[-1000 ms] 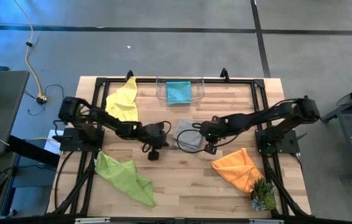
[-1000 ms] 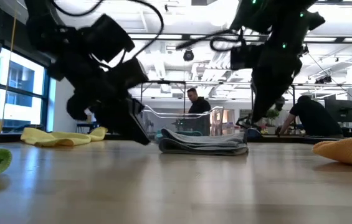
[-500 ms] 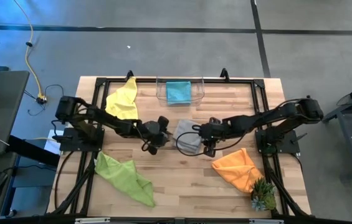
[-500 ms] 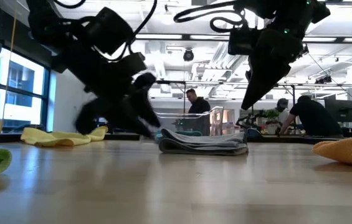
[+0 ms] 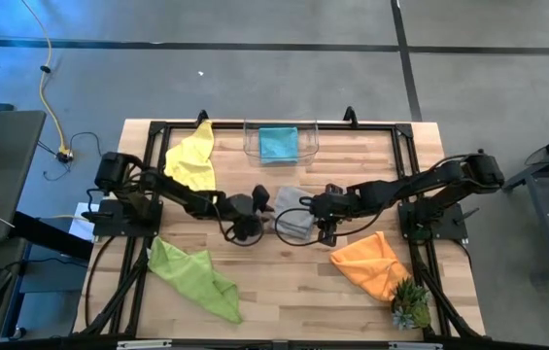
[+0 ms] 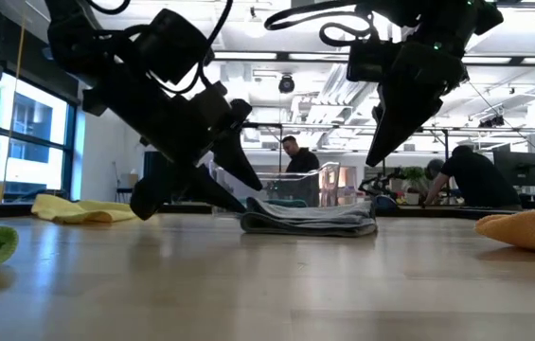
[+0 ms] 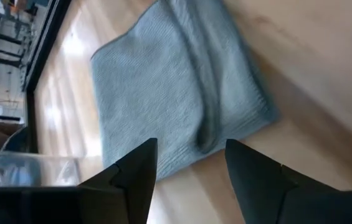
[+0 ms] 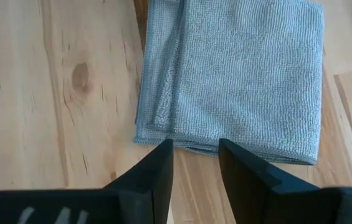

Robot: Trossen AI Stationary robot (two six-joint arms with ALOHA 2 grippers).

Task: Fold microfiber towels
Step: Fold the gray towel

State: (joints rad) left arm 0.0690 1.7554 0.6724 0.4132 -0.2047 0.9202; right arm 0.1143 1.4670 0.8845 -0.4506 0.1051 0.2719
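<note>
Grey towel [image 5: 294, 216] folded into a compact rectangle at mid surface [image 5: 284, 282], layered edges visible along one side, fine looped microfiber texture, lying flat; nothing holds it. Left gripper [image 5: 255, 209] just beside the towel's left edge, jaws spread, empty (in its wrist view the two fingers frame the towel edge with wood between). Right gripper [image 5: 325, 226] just beside the towel's right edge, raised off the wood in the low view, jaws apart with a narrower gap, empty.

Teal towel [image 5: 278, 143] folded flat inside the clear bin [image 5: 310, 148] at the far edge of the surface. Yellow towel [image 5: 191, 158] unfolded, draped at far left by the frame. Lime green towel [image 5: 194, 276] crumpled, spread at near left. Orange towel [image 5: 371, 262] loosely bunched at near right, touching the small spiky plant [image 5: 411, 306] at the corner.

Low view: grey towel [image 6: 310, 216] shows as a low stack of layers, people in the room behind
</note>
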